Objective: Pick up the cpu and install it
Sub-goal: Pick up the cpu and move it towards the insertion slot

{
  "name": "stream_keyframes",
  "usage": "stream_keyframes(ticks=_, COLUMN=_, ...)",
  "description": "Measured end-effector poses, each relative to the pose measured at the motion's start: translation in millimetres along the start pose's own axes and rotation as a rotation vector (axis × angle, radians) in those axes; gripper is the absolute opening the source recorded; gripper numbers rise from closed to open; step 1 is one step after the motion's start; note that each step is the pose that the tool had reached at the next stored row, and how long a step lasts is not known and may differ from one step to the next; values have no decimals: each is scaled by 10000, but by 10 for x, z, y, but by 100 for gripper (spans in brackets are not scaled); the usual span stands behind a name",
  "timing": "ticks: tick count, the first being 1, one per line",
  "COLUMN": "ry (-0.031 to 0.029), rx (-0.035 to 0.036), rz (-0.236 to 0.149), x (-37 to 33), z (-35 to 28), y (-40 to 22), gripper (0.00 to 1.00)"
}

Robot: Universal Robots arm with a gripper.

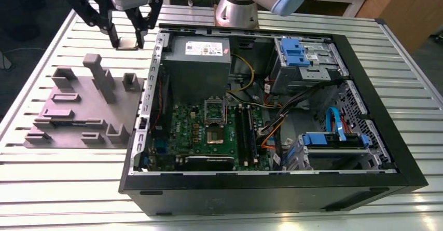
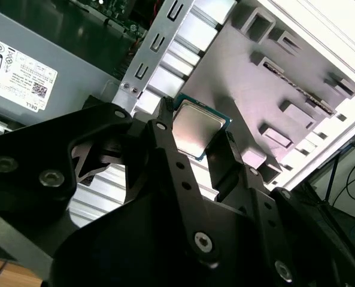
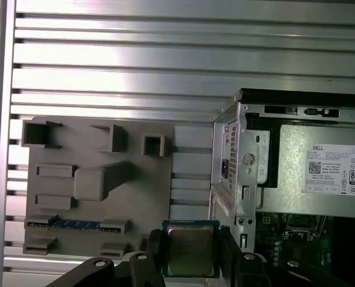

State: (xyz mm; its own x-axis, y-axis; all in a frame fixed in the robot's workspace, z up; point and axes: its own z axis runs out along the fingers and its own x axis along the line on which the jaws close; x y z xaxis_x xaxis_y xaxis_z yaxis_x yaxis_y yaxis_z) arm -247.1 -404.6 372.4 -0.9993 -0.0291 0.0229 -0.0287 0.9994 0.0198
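black claw (image 1: 128, 42) clamping the small flat square silver-topped cpu (image 3: 190, 250) by its edges, hovering over the slatted metal worktop (image 1: 41, 59), near the grey moulded holder (image 1: 76, 114) and open black computer case (image 1: 277, 187)

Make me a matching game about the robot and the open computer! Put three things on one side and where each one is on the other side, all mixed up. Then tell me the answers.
Things:
1. cpu
2. grey holder plate
3. grey box with the white label

Places:
A. inside the open computer case
B. pinched in the gripper, held above the table
C. lying on the slatted table, at the exterior view's left of the case

Pairs: 1-B, 2-C, 3-A.
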Motion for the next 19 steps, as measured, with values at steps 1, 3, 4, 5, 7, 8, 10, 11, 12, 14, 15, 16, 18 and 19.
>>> stream_keyframes(ticks=1, ry=0, rx=0, rz=0, x=-11, z=0, y=0, gripper=47)
stream_keyframes(ticks=3, ry=0, rx=0, rz=1, x=-32, z=0, y=-1, gripper=47)
stream_keyframes(ticks=4, ry=0, rx=-1, rz=1, x=-34, z=0, y=-1, gripper=47)
stream_keyframes(ticks=5, ry=1, rx=0, rz=1, x=-33, z=0, y=-1, gripper=47)
stream_keyframes(ticks=7, ry=0, rx=0, rz=0, x=-29, z=0, y=-1, gripper=47)
stream_keyframes(ticks=8, ry=0, rx=0, rz=1, x=-31, z=0, y=-1, gripper=47)
stream_keyframes(ticks=10, ry=0, rx=0, rz=0, x=-35, z=0, y=-1, gripper=47)
stream_keyframes(ticks=11, ry=0, rx=0, rz=0, x=-36, z=0, y=-1, gripper=47)
stream_keyframes(ticks=12, ry=0, rx=0, rz=0, x=-38, z=0, y=-1, gripper=47)
stream_keyframes(ticks=14, ry=0, rx=0, rz=0, x=-43, z=0, y=-1, gripper=47)
stream_keyframes(ticks=15, ry=1, rx=0, rz=-1, x=-48, z=-1, y=-1, gripper=47)
stream_keyframes(ticks=16, ry=1, rx=1, rz=0, x=-54, z=-1, y=-1, gripper=47)
stream_keyframes(ticks=18, ry=0, rx=0, rz=1, x=-64, z=-1, y=-2, gripper=47)
stream_keyframes(ticks=19, ry=0, rx=-1, rz=1, x=-65, z=-1, y=-2, gripper=47)
